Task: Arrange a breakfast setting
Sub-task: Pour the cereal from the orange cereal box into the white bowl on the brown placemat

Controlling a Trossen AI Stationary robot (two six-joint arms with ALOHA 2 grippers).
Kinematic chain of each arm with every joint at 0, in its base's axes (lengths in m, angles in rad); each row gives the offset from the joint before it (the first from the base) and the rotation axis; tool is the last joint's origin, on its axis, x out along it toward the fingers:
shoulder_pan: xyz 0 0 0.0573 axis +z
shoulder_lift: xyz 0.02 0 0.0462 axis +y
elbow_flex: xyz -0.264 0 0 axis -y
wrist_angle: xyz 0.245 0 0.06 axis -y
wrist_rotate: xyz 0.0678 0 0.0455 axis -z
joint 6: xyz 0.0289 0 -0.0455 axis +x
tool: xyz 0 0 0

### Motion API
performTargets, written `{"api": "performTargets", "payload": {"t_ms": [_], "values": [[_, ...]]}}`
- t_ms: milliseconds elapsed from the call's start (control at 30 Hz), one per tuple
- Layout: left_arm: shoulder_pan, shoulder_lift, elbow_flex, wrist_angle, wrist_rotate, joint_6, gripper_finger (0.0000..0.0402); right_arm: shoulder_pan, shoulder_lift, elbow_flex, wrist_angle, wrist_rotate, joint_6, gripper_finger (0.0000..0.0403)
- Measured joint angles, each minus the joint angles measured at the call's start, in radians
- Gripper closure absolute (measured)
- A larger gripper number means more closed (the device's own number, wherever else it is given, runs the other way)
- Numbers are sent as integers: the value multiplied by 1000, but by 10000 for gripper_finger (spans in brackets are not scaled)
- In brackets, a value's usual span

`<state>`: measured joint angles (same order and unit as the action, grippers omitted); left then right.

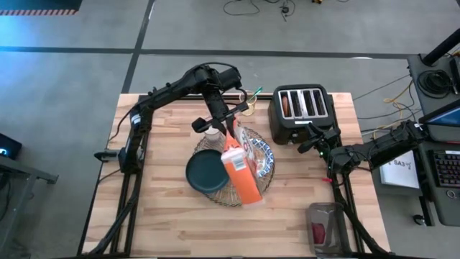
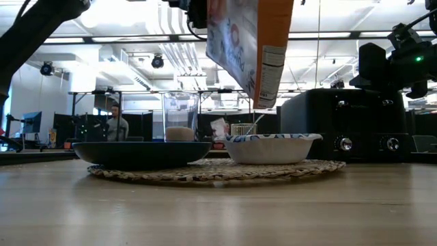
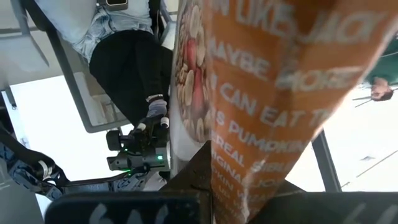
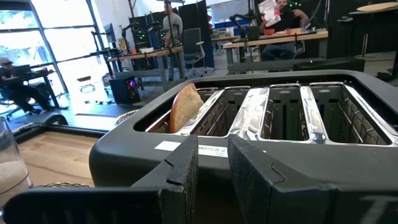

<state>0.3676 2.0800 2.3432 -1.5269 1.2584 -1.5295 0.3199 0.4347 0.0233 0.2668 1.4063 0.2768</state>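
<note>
A round tan woven placemat lies mid-table. On it stand a dark teal plate and a blue-and-white patterned bowl; both also show in the low view, the plate and the bowl. A small clear glass with something pale in its bottom stands behind the plate. My left gripper is shut on an orange cereal box, held tilted over the placemat and bowl. My right gripper waits at the toaster's near side, its fingers a narrow gap apart, empty. I cannot make out the spoon. My left gripper pinches the cereal box between its two fingers at the box's far end, coming from the table's far side and slanting down. The box is lifted clear, tilted, its long body reaching toward the near edge, its low corner above the bowl.
A black four-slot toaster stands at the back right with a slice of toast in one slot. A grey-and-red object lies at the near right corner. Bare wood shows at the table's near and left sides. People sit in the room beyond.
</note>
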Motion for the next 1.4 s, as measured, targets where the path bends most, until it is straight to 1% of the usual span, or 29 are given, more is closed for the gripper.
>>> {"api": "performTargets", "payload": {"t_ms": [500, 700, 900, 1133, 1233, 1400], "values": [[-30, 0, 0, -4, -11, 47, 394, 0, 0, 0, 0, 0, 0, 323], [-59, 0, 0, -46, -31, 175, 394, 0, 0, 0, 0, 0, 0, 323], [-86, 0, -2, -44, -54, 260, 394, 0, 0, 0, 0, 0, 0, 323], [-115, -1, -2, -45, -104, 341, 394, 0, 0, 0, 0, 0, 0, 323], [-130, -10, -2, -45, -127, 347, 394, 0, 0, 0, 0, 0, 0, 323], [-150, -49, -2, -45, -195, 347, 394, 0, 0, 0, 0, 0, 0, 323]]}}
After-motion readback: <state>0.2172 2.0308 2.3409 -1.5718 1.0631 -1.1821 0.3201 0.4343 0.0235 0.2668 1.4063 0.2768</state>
